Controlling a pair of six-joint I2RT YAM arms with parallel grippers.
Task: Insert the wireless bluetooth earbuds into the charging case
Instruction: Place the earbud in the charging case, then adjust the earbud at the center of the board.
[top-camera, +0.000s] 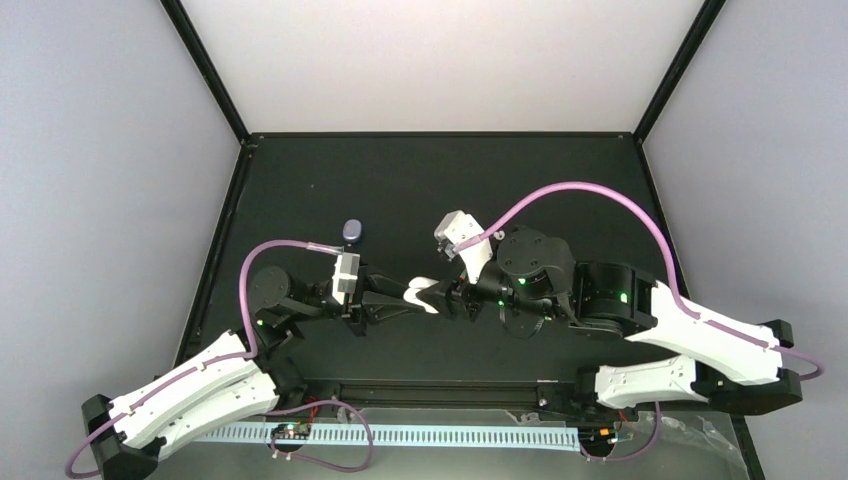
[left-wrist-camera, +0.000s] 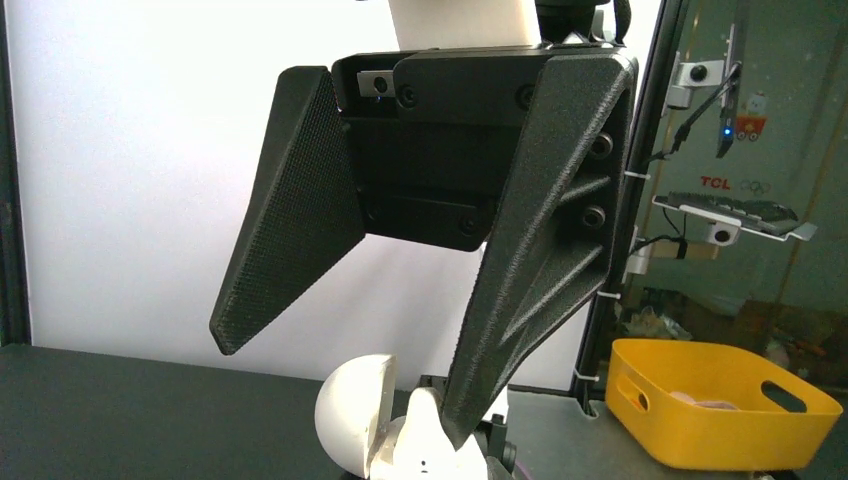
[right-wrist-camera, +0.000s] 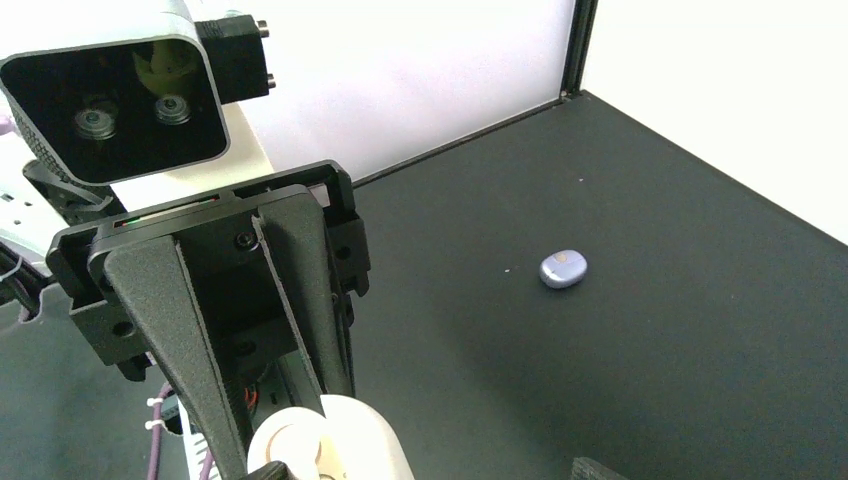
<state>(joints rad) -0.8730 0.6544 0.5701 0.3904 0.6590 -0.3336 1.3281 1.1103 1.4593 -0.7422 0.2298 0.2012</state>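
Observation:
A white charging case (top-camera: 424, 294) hangs open above the middle of the table, its domed lid (left-wrist-camera: 350, 412) swung up from its base (left-wrist-camera: 430, 455). My left gripper (top-camera: 406, 298) is shut on it, and the right-hand finger (left-wrist-camera: 520, 300) presses on the base. My right gripper (top-camera: 453, 297) faces it from the right, jaws open. In the right wrist view the case (right-wrist-camera: 350, 440) sits by the left of the two fingertips at the bottom edge. A white earbud can be made out at the open case in the left wrist view.
A small closed purple case (top-camera: 352, 232) lies on the black table behind the left wrist and also shows in the right wrist view (right-wrist-camera: 563, 268). A yellow bin (left-wrist-camera: 720, 410) stands off the table to the side. White walls enclose the back.

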